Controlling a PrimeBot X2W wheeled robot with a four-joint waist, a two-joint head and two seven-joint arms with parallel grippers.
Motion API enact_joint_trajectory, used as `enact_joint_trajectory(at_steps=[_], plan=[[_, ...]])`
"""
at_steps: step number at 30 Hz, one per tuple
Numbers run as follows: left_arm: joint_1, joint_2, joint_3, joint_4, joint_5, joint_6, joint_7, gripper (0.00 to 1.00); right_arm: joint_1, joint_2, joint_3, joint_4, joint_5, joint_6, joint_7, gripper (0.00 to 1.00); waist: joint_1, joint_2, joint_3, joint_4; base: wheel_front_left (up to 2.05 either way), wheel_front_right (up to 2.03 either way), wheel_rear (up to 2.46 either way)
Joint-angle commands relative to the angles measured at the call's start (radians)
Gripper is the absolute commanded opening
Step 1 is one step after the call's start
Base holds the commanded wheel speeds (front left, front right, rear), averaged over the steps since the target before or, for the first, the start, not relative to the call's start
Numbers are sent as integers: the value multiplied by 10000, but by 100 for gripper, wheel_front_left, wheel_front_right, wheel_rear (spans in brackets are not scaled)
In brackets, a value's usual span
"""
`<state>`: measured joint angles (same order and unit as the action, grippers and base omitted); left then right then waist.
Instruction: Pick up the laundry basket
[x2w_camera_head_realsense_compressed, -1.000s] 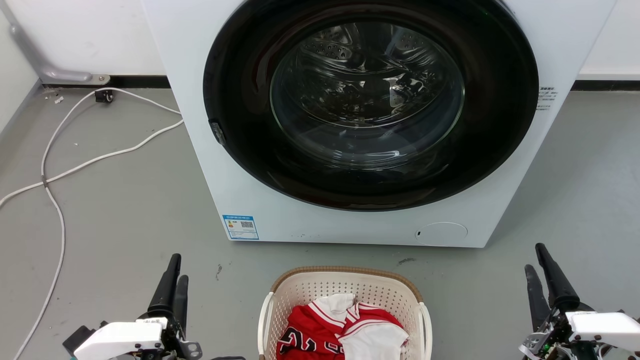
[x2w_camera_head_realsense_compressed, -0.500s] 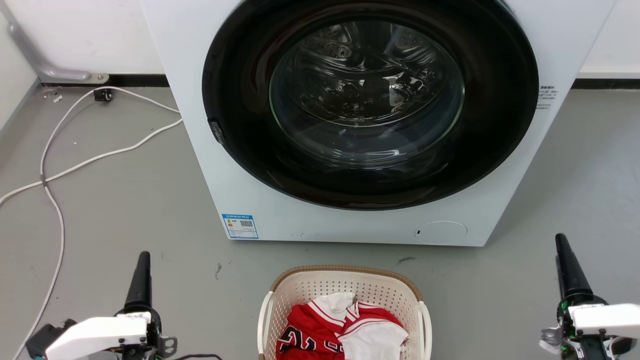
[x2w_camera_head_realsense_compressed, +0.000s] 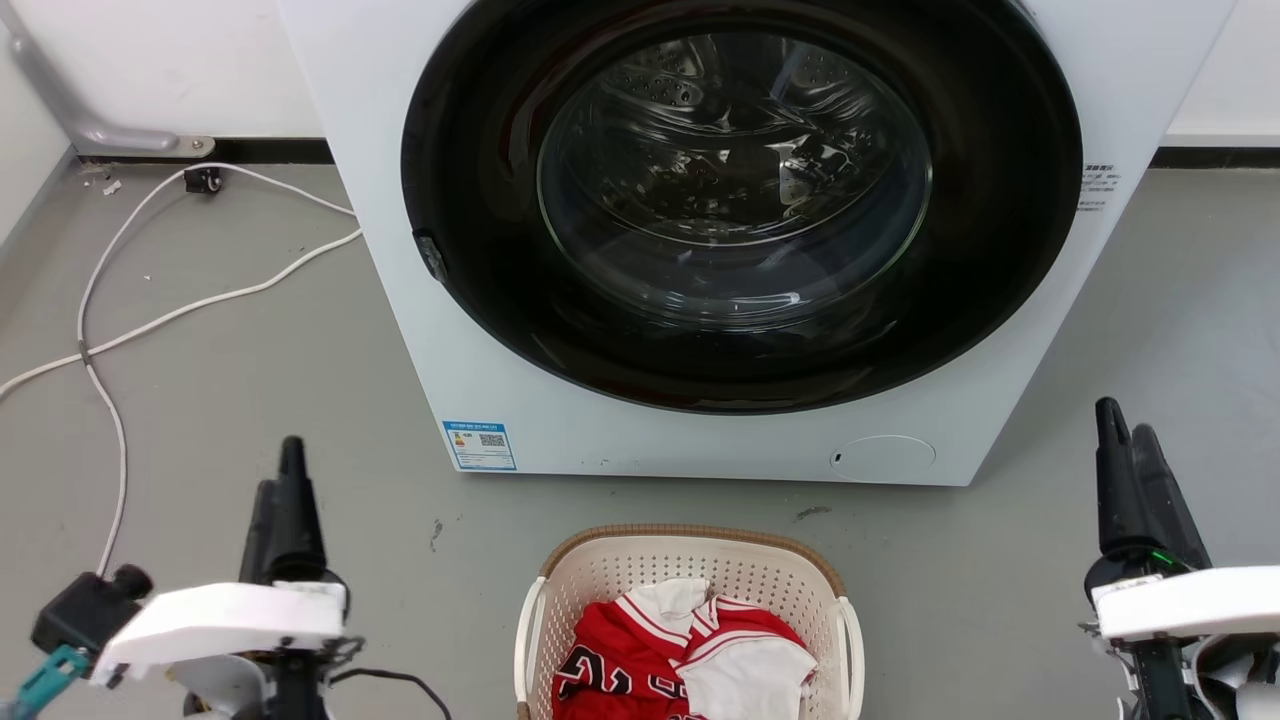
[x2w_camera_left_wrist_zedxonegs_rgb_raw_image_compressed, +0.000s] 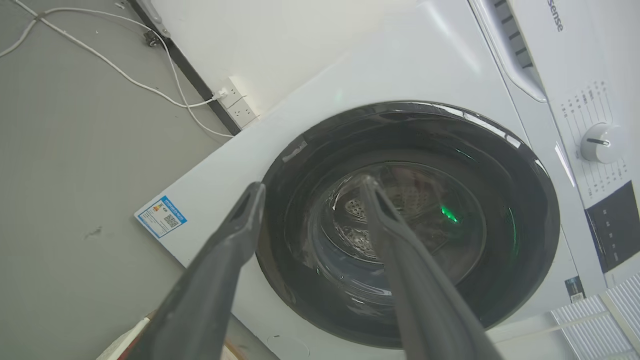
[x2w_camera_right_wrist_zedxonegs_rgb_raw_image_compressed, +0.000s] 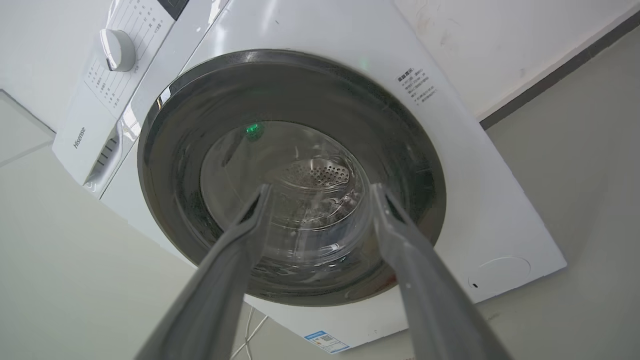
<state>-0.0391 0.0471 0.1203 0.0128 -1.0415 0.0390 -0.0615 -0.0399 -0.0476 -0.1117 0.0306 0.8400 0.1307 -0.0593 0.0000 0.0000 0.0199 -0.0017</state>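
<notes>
Hisense-branded washing machine (x2w_camera_right_wrist_zedxonegs_rgb_raw_image_compressed: 295, 175) behind laundry basket (x2w_camera_head_realsense_compressed: 690, 568)

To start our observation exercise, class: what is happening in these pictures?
A two-armed robot faces a washing machine whose door is shut. The basket sits on the floor in front of it, holding red and white clothes. The left gripper and right gripper hover open on either side of the basket, touching nothing. The basket is not yet gripped or lifted.
</notes>
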Motion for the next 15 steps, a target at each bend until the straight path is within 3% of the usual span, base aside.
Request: enact_joint_trajectory(at_steps=[1, 15], plan=[[121, 28, -309, -282, 590, 72, -121, 100, -139, -41, 73, -424, -710, 0, -128, 100, 0, 0, 7, 4, 0, 0, 0], [315, 32, -1353, -885, 3596, -148, -555, 100, 140, -41, 384, -1180, -3266, 0, -569, 100, 0, 0, 61, 8, 0, 0, 0]])
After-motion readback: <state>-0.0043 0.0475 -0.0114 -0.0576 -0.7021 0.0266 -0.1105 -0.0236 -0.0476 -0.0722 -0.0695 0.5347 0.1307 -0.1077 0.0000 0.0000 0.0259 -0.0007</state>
